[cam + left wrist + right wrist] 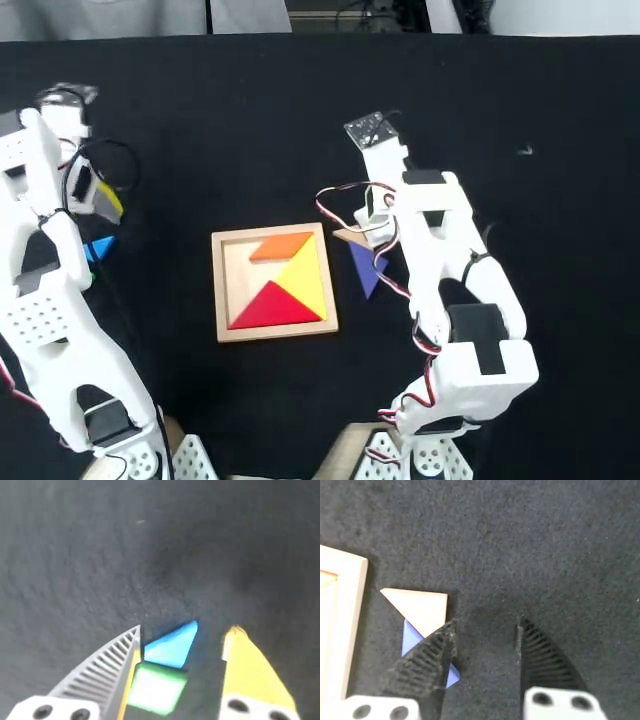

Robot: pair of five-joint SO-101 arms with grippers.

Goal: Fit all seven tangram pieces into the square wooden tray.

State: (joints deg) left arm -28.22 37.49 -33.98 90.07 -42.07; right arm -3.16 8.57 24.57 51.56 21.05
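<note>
**Tray Part-Filled, Both Grippers Open**

The wooden tray (219, 290) holds red (272, 306), yellow (306, 280) and orange (280, 246) pieces. Just beside it lie a purple piece (410, 636) and a tan triangle (422, 606), next to the right gripper (486, 625), whose jaws are parted. The left gripper (186, 628), jaws apart, straddles a blue triangle (170, 646) touching a green square (155, 687).

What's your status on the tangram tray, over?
Left hand open, over blue triangle and green piece. Right hand open, beside tan triangle, which touches purple piece. Tray holds orange piece, yellow triangle, red triangle.
</note>
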